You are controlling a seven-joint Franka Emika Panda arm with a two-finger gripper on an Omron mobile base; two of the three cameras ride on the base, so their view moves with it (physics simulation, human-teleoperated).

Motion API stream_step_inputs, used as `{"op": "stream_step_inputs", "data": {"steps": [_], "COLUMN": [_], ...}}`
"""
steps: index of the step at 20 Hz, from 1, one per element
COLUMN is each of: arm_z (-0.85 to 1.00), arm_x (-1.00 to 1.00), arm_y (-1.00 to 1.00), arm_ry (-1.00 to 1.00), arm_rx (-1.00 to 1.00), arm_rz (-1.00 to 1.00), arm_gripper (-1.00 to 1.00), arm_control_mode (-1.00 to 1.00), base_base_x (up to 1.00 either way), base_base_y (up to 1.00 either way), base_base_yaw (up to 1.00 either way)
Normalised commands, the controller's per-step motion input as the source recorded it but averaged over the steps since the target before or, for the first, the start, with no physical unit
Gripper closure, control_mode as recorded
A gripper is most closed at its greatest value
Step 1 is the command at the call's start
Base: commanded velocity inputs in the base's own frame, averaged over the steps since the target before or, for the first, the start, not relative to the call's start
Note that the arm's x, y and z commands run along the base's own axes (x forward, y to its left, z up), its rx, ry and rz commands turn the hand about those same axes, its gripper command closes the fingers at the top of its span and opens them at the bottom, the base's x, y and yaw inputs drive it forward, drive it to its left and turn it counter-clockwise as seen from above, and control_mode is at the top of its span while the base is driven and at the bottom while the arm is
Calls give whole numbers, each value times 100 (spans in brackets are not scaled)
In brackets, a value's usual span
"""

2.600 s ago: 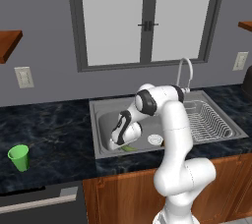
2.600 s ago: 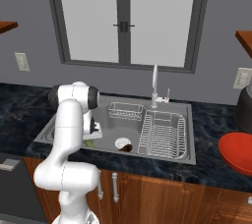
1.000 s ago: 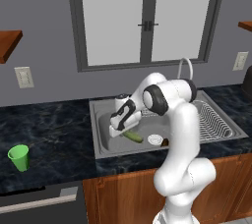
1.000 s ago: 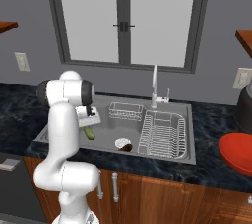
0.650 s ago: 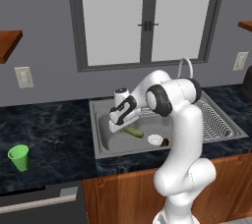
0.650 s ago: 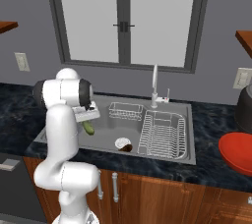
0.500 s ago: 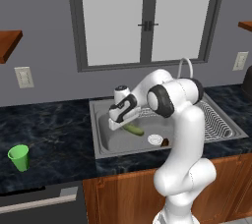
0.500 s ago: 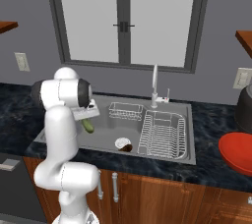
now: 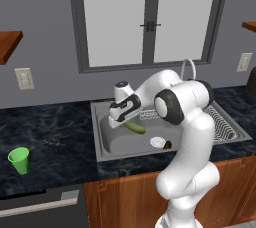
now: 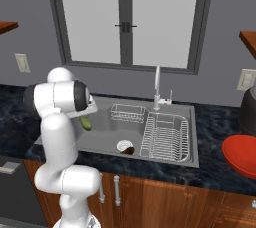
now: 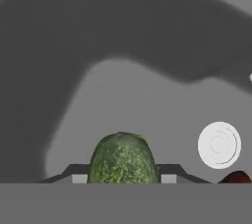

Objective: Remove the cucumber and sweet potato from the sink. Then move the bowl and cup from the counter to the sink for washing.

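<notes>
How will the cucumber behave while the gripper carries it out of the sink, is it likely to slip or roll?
The cucumber juts rigidly from the gripper, so probably stiff. Its rounded skin between the fingers could let it slip or swivel. Set on the dark counter, its long round shape would likely roll.

Arm: from my base it rises upright, bends at the dark elbow joint and reaches forward and to its left, forearm about level.

Wrist: turned so the hand points down and slightly rightward.

Claw [image 9: 125, 120]: hangs in the air, its two fingers [image 11: 78, 178] closed against either side of the cucumber [image 9: 135, 127], which juts out beyond the tips. In my hand view the fingertips flank the cucumber's rounded end.
</notes>
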Motion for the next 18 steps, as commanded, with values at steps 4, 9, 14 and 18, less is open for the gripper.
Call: {"op": "stream_step_inputs", "data": {"steps": [4, 9, 14, 18], "arm_z": [31, 28, 28, 20], "arm_x": [-12, -10, -9, -5], "arm_y": [19, 23, 24, 32], "arm_ry": [-8, -6, -1, 0], "arm_rx": [0, 0, 0, 1], "arm_rz": [0, 0, 0, 0], "arm_gripper": [100, 100, 100, 100], "arm_control_mode": [-100, -100, -100, -100], "base_base_x": [0, 0, 0, 0], "base_base_y": [0, 0, 0, 0], "base_base_yaw": [0, 0, 0, 0]}}
